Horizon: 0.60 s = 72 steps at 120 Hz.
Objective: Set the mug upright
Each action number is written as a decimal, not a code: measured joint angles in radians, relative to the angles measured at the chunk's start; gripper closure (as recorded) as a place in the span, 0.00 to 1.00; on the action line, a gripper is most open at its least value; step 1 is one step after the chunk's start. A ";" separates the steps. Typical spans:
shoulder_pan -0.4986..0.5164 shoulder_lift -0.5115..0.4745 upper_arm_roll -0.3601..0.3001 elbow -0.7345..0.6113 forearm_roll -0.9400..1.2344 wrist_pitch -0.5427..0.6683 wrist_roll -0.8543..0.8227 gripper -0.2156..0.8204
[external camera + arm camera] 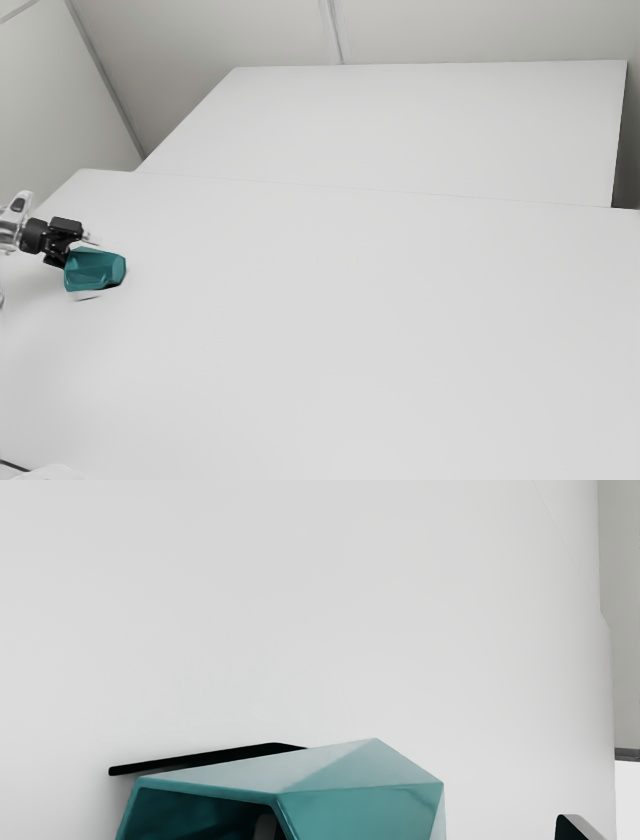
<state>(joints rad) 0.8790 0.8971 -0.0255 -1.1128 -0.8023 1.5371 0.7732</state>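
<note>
The gripper (66,238) is at the exterior view's left, close against the open end of the teal faceted mug (95,270). The mug lies on its side on the table, its base toward the exterior view's right. In the wrist view the gripper (420,826) stands open across a side wall of the mug (360,810). One finger (265,827) shows inside the mug's mouth; the other finger (575,826) is outside, with a gap between it and the wall. Much of the mug's interior is hidden.
The white table (350,320) extends broadly toward the exterior view's right. Another white surface (400,130) lies behind it. A black strip (210,757) runs along the mug's far side; what it belongs to I cannot tell.
</note>
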 joint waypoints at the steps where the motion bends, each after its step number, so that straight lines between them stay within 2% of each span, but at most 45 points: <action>1: 0.000 0.000 0.000 0.000 0.000 0.000 -0.001 0.21; 13: 0.000 0.000 -0.004 -0.002 0.000 0.000 -0.008 0.22; 72: 0.003 -0.006 -0.015 -0.016 -0.001 -0.011 -0.051 0.52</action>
<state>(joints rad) 0.8821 0.8909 -0.0408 -1.1293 -0.8032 1.5260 0.7219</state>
